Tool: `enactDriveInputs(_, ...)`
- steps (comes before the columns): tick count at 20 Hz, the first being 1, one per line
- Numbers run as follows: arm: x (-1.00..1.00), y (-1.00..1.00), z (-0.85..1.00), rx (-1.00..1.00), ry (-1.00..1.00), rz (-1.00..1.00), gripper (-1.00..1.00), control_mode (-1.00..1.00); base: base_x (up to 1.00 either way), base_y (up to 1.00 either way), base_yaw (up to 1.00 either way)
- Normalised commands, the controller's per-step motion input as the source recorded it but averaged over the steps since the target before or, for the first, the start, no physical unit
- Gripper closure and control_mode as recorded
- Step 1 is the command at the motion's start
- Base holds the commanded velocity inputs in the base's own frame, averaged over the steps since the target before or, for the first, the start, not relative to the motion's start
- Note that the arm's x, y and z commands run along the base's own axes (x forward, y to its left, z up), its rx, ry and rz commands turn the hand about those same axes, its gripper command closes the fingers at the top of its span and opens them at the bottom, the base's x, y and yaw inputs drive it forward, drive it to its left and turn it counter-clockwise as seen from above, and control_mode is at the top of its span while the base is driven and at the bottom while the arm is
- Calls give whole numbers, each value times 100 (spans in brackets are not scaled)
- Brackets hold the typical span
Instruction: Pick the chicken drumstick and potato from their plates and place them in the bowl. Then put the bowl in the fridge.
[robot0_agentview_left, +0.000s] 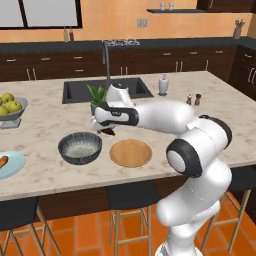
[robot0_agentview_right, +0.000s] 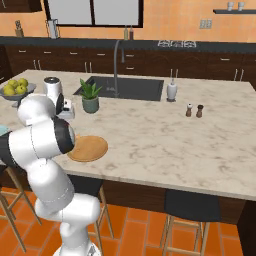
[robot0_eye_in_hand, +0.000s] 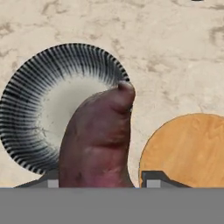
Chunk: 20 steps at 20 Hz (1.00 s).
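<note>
Because the potato (robot0_eye_in_hand: 98, 140) must drop into the bowl (robot0_eye_in_hand: 52, 107), the gripper (robot0_eye_in_hand: 100, 179) carries it closed between both fingers, hanging at mid-frame above the gap between bowl and emptied wooden plate (robot0_eye_in_hand: 188, 148). At the left edge, the chicken drumstick (robot0_agentview_left: 3, 161) waits on the blue plate (robot0_agentview_left: 12, 167). Pale marble counter (robot0_agentview_left: 210, 110) spans an orange-walled kitchen.

Glossy white arm (robot0_agentview_left: 165, 117) of rounded, tubular segments, with dark grey to black bands at the joints; small dark fingertips (robot0_eye_in_hand: 153, 178).
</note>
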Motion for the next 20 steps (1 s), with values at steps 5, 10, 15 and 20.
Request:
enactDriveInputs(5,18,100,-31,1,0,3,100,-100,0,0,0)
enactDriveInputs(10,11,71,-46,-5,3,0,100,-100,0,0,0)
enactDriveInputs(15,5,3,-52,-4,0,0,100,-100,0,0,0)
enactDriveInputs(20,0,0,-54,0,0,0,100,-100,0,0,0)
